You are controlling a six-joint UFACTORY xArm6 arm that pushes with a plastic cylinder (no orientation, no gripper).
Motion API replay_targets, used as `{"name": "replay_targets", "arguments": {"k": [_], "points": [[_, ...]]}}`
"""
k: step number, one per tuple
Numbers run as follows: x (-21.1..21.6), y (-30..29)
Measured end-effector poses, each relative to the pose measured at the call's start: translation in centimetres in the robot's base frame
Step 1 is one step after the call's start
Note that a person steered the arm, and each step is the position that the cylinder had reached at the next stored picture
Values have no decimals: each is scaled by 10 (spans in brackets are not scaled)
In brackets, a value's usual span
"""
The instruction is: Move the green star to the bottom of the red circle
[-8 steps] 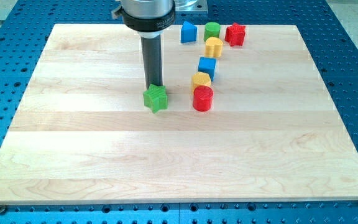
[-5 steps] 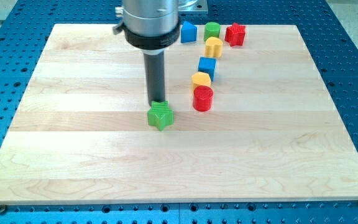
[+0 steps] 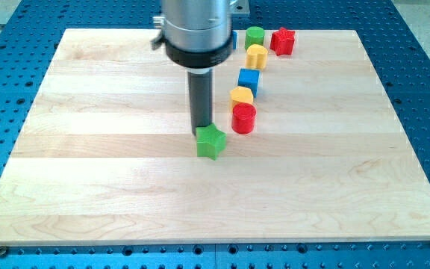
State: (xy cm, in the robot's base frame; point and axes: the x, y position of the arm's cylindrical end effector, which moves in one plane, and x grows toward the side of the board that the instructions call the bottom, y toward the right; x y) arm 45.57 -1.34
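Observation:
The green star [image 3: 210,142] lies near the board's middle, below and to the left of the red circle [image 3: 243,118]. My tip [image 3: 201,132] stands at the star's upper left edge, touching it. The rod rises straight up from there to the arm's dark collar at the view's top. The star and the red circle are apart by a small gap.
Above the red circle runs a line of blocks: a yellow block [image 3: 241,96], a blue cube [image 3: 249,79], a yellow block [image 3: 257,56], a green cylinder [image 3: 255,36] and a red star [image 3: 282,40]. A blue block is mostly hidden behind the arm. The wooden board [image 3: 88,187] has blue perforated table around it.
My tip has moved down and to the right, pushing the green star the same way, closer to the red circle's lower left. The other blocks have not moved.

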Motion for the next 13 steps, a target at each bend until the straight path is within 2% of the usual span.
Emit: {"name": "replay_targets", "arguments": {"k": [1, 2, 4, 5, 6, 8, 10, 11, 13], "points": [[14, -56], [28, -45], [28, 29], [35, 32], [57, -36], [-7, -52], [-48, -37], [-51, -37], [-52, 10]]}}
